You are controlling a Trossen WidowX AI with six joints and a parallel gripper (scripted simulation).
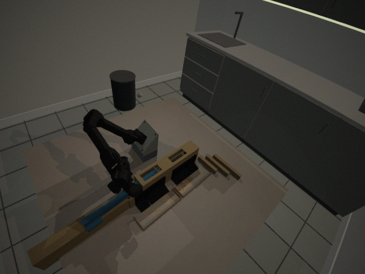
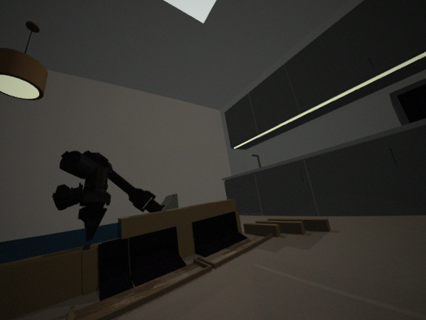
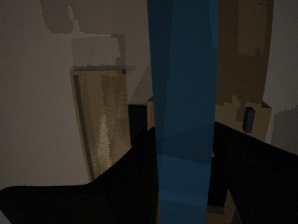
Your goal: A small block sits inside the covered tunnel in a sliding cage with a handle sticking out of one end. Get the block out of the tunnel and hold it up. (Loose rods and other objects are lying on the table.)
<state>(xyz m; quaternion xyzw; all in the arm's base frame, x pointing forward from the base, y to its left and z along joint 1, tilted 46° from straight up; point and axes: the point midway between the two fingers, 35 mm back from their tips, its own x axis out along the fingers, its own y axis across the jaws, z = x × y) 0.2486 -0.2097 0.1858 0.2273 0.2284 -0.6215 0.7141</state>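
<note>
Jaws point(image 1: 130, 191) point(image 2: 90, 238): clamped on blue handle point(image 1: 107, 206) point(image 2: 18, 246) point(image 3: 185, 65) outside tunnel point(image 1: 166, 163) point(image 2: 179, 218) | block: not seen, presumably caged inside | risk: handle may be skewed by off-axis pull, cage jammed

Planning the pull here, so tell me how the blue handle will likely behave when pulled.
The blue handle looks straight and unbent, so probably stiff. Seated in the wooden channel, it seems likelier to slide lengthwise than tip.
</note>
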